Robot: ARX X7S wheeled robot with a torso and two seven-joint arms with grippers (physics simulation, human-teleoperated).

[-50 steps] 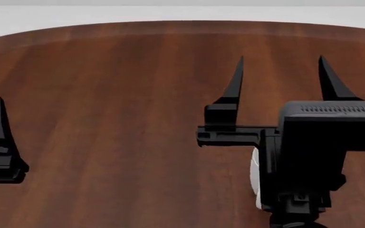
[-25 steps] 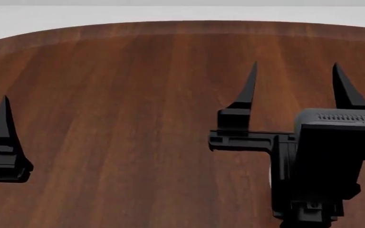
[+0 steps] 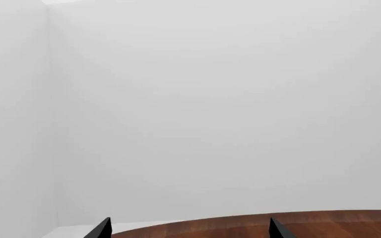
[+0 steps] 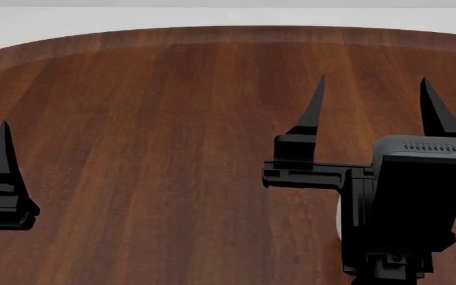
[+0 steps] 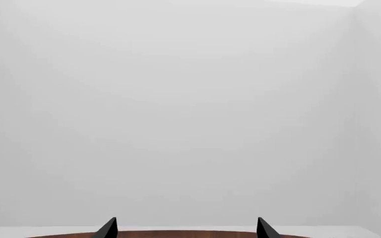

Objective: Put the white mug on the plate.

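— Wood-grain brown fills almost everything from my head camera: the tabletop [image 4: 157,148] runs away to a curved far edge, with pale wall [image 4: 228,15] beyond it. What do you want to know?

— Start with your right gripper.

— My right gripper [image 4: 370,98] hangs over the right part of the tabletop, its two black fingers [image 4: 313,104] pointing away from me and standing well apart, so it is spread wide with nothing between them. The right wrist camera agrees: two dark tips [image 5: 107,229] apart from each other, bare wall between them, and only a thin strip of wood at the edge.

— And the left one?

— Only one finger of my left gripper [image 4: 5,178] shows in the head view, at the left edge. In the left wrist picture its two tips [image 3: 101,229] are clearly separated (again only wall and tabletop rim between them), so it is wide too and holds nothing.

— Where is the white mug?

— I can only point at a small sliver of white [image 4: 338,219] peeking out just behind my right wrist housing, low on the right. Most of it is hidden by the arm, so I cannot tell whether that is the mug or the plate. Neither can be made out anywhere else in these views.
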